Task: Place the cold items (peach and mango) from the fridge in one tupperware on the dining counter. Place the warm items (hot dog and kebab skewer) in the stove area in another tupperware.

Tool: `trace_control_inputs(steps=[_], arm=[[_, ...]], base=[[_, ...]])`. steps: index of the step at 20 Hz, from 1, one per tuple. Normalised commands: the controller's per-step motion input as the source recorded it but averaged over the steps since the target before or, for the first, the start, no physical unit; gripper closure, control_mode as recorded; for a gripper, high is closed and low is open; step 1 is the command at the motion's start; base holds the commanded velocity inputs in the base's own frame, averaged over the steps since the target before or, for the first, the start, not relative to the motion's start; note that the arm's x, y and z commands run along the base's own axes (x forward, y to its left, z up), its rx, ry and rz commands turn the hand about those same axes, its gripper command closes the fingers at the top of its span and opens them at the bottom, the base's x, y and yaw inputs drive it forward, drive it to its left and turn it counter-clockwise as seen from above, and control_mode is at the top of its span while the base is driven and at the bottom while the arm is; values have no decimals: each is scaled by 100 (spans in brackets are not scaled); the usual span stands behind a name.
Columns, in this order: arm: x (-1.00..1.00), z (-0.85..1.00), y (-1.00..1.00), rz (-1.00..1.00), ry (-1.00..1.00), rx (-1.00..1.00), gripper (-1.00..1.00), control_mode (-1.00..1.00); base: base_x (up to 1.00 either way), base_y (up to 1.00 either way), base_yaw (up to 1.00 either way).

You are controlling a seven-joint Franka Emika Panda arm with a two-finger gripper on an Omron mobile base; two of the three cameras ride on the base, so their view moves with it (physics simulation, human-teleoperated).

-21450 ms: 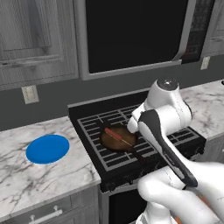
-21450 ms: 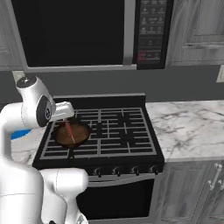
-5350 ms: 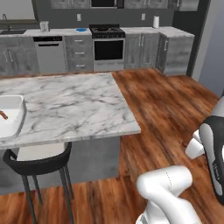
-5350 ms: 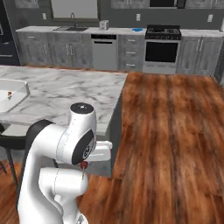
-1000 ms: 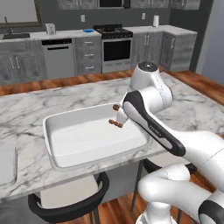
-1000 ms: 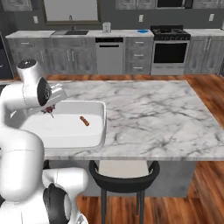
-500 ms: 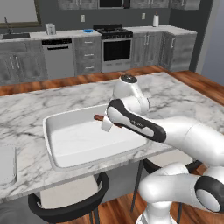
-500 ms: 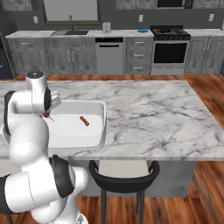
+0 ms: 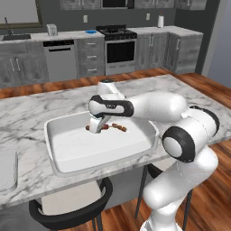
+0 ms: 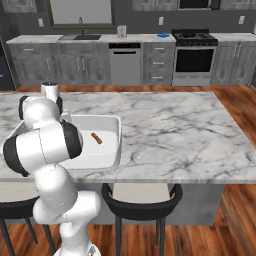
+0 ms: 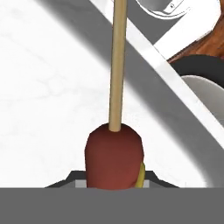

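Surface (image 10: 165, 127): marble-topped island.
Tupperware (image 10: 113, 142): white, open, at the left part of the surface.
Hot dog (image 10: 96, 138): lies inside the tupperware, towards its right wall.
Arm: white body stands in front of the tupperware's left half; claw seems hidden behind it.
Stool (image 10: 142, 200): black, below the surface edge.

2 tupperwares (image 9: 58, 164), 1 kebab skewer (image 9: 118, 128), 1 hot dog (image 10: 97, 138), 2 stools (image 9: 67, 212)

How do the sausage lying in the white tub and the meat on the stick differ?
The hot dog lies loose on the floor of the white tupperware; the kebab skewer hangs above it, gripped by the robot's hand. The hot dog is one plain piece; the kebab skewer has chunks on a wooden stick. Both are reddish brown.
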Motion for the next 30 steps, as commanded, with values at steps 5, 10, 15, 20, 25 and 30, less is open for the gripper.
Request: trace_control_inputs(steps=[5, 10, 15, 20, 25, 30], arm=[[58, -95, -18, 13, 4, 0, 100, -100], [27, -88, -36, 10, -2, 2, 100, -100], [7, -79, -42, 5, -17, 11, 100, -100], [15, -56, -39, 3, -13, 15, 100, -100], [21, -6, -31, 4, -3, 14, -100, -100], [18, 66, -44, 5, 3, 6, -100, -100]], base=[[0, 0, 0], [0, 0, 0], [0, 0, 0], [0, 0, 0], [0, 0, 0], [0, 0, 0]])
